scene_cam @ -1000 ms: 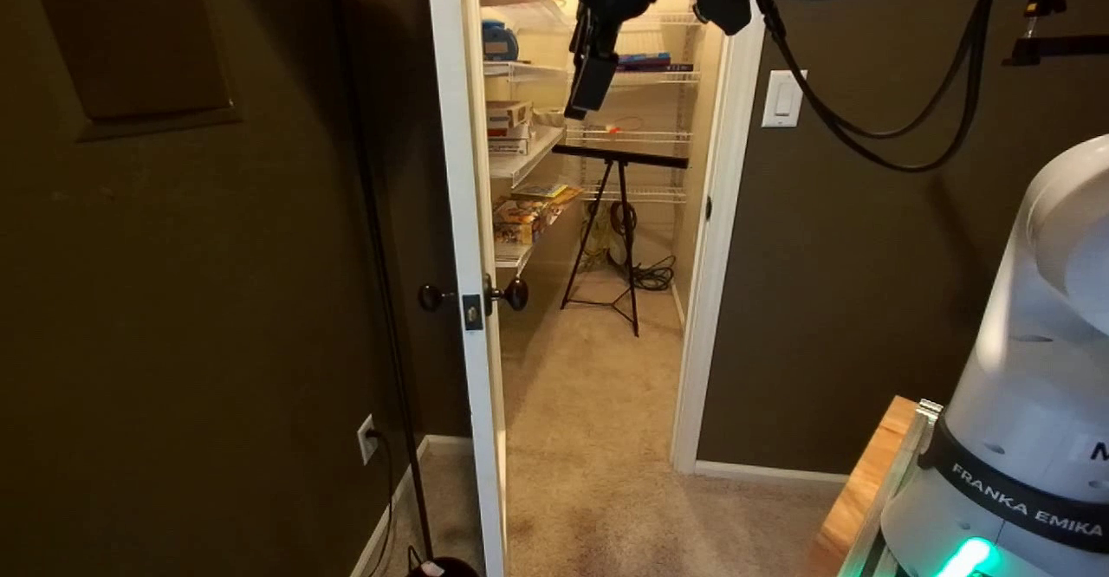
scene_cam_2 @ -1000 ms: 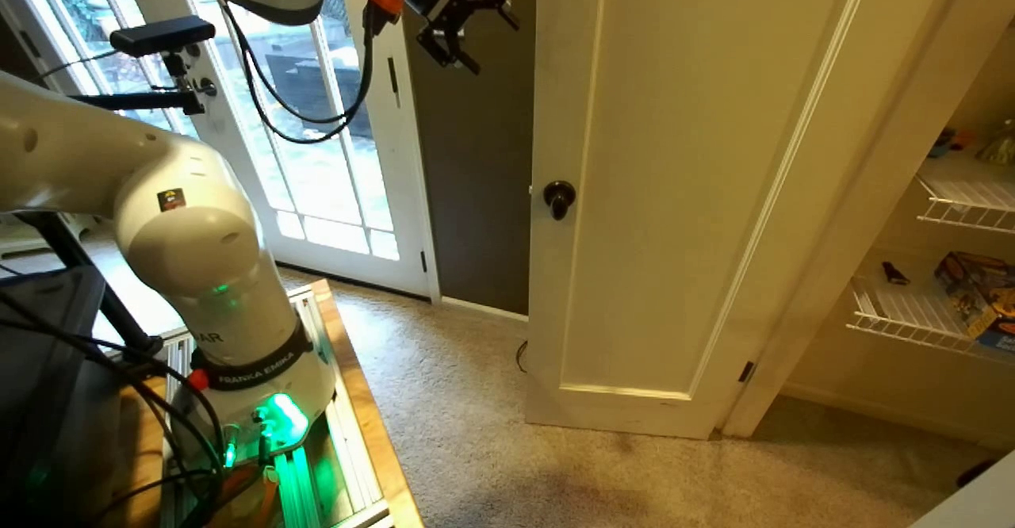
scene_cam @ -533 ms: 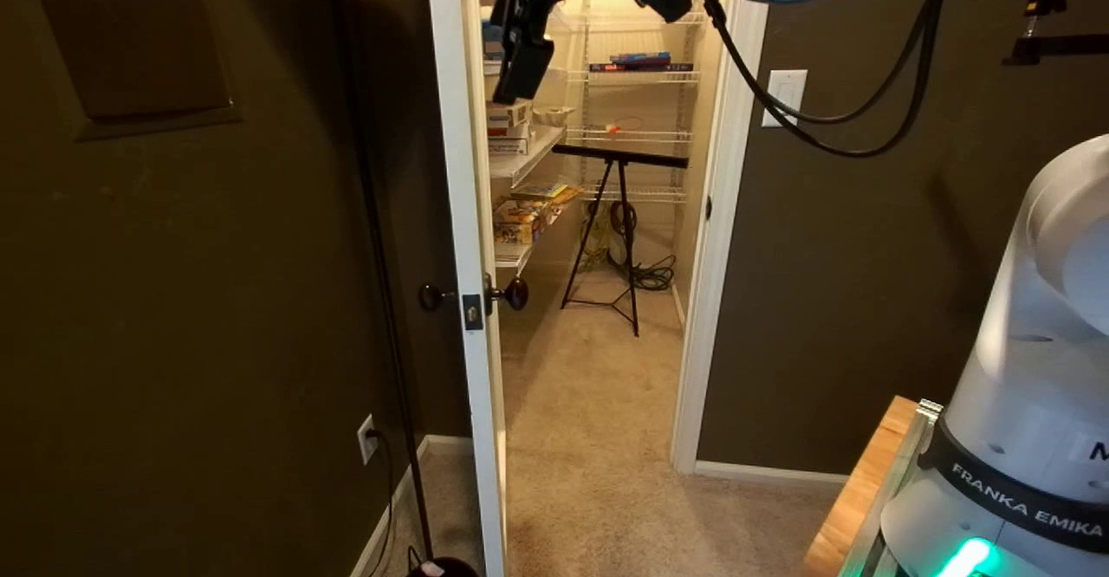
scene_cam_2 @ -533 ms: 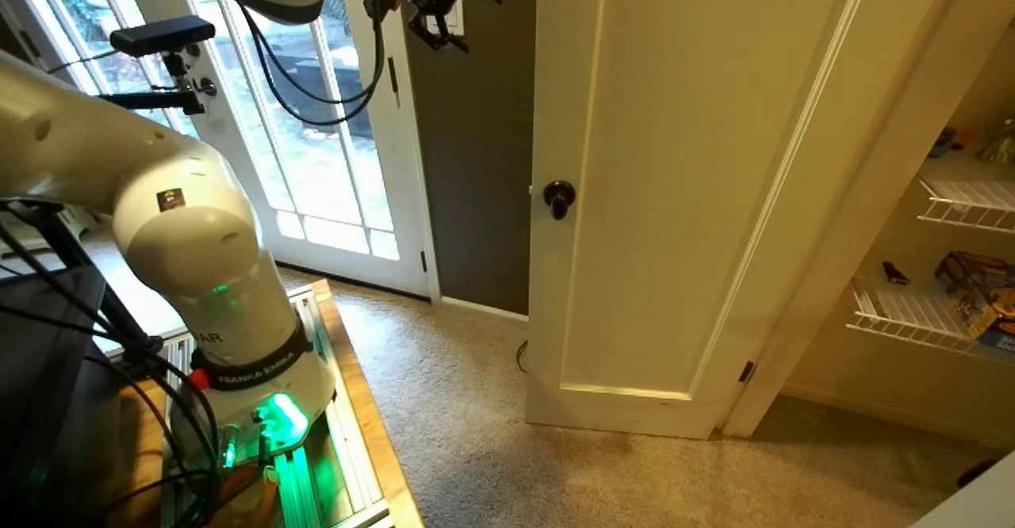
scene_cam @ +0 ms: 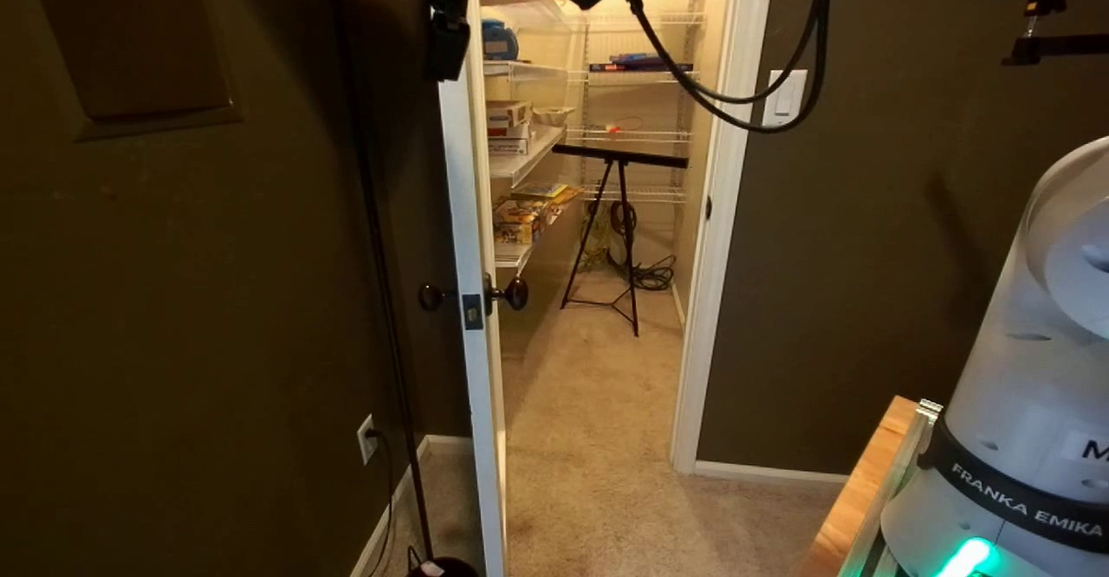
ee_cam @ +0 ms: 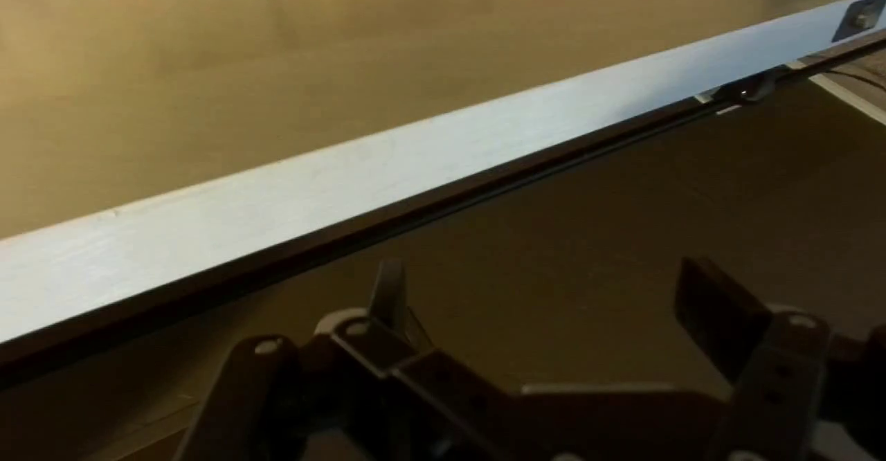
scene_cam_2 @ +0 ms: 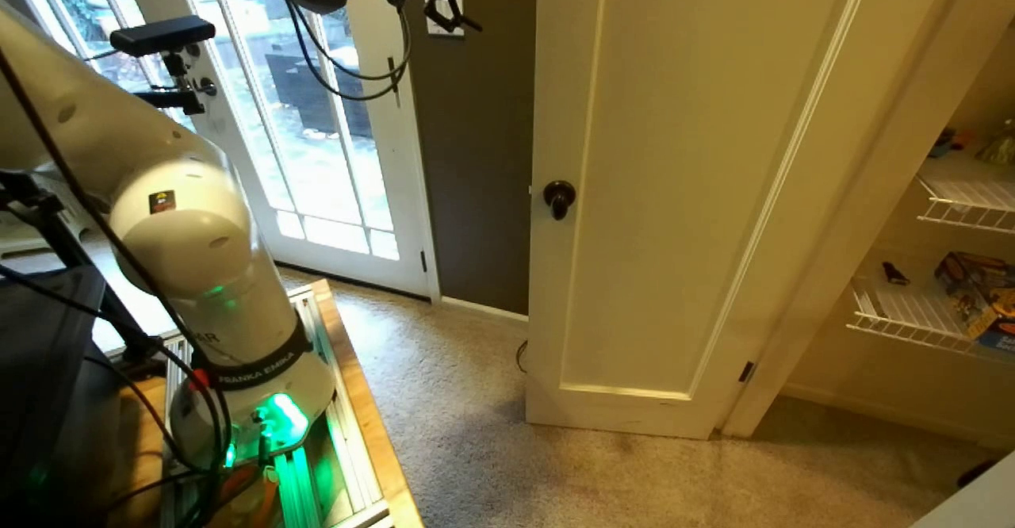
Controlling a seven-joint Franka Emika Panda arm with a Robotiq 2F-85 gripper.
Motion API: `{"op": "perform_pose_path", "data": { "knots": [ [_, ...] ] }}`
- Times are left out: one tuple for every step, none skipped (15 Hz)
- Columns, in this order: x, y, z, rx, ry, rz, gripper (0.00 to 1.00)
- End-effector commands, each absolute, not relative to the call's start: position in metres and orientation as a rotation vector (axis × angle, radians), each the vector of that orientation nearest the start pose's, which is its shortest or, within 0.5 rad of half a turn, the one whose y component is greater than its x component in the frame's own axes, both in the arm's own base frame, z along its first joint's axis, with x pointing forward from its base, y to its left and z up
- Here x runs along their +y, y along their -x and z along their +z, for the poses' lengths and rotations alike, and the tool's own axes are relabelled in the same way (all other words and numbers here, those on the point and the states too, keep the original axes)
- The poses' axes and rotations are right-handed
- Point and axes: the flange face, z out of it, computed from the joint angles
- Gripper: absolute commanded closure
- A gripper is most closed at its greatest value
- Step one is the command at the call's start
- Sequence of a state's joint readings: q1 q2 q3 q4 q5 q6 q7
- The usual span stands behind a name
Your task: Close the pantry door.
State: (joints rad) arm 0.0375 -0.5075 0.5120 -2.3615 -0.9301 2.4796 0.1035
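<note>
Door (scene_cam_2: 674, 195): long axis upright | in an exterior view, free edge (scene_cam: 482, 404) facing viewer, well apart from frame (scene_cam: 732, 126) | gripper (ee_cam: 540, 281): jaws spread

1 black tripod stand (scene_cam: 628, 239) on beige carpet (scene_cam: 589, 421)

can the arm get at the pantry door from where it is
Likely yes. In the wrist view the gripper is open, and the pantry door shows nothing across its long edge. A black pole left of the door in an exterior view might crowd a reach behind it, though.
</note>
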Motion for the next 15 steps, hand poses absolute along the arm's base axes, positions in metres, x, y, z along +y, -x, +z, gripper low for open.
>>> {"op": "perform_pose_path", "data": {
  "knots": [
    [0.281, -0.402, 0.553, 1.037, -1.86, 0.878, 0.0],
    [0.282, -0.407, 0.551, 1.016, -1.862, 0.865, 0.0],
    [0.282, -0.411, 0.549, 0.991, -1.853, 0.851, 0.0],
    [0.281, -0.416, 0.547, 0.97, -1.853, 0.832, 0.0],
    [0.28, -0.42, 0.545, 0.943, -1.841, 0.814, 0.0],
    [0.279, -0.424, 0.542, 0.924, -1.843, 0.796, 0.0],
    [0.278, -0.427, 0.539, 0.905, -1.841, 0.777, 0.0],
    [0.277, -0.43, 0.537, 0.895, -1.848, 0.759, 0.0],
    [0.277, -0.432, 0.535, 0.881, -1.846, 0.746, 0.0],
    [0.277, -0.434, 0.533, 0.874, -1.848, 0.734, 0.0],
    [0.276, -0.435, 0.532, 0.865, -1.852, 0.722, 0.0],
    [0.274, -0.436, 0.531, 0.858, -1.859, 0.709, 0.0],
    [0.273, -0.437, 0.531, 0.849, -1.864, 0.695, 0.0],
    [0.273, -0.436, 0.532, 0.851, -1.867, 0.7, 0.0],
    [0.275, -0.436, 0.533, 0.863, -1.867, 0.711, 0.0]
  ]
}}
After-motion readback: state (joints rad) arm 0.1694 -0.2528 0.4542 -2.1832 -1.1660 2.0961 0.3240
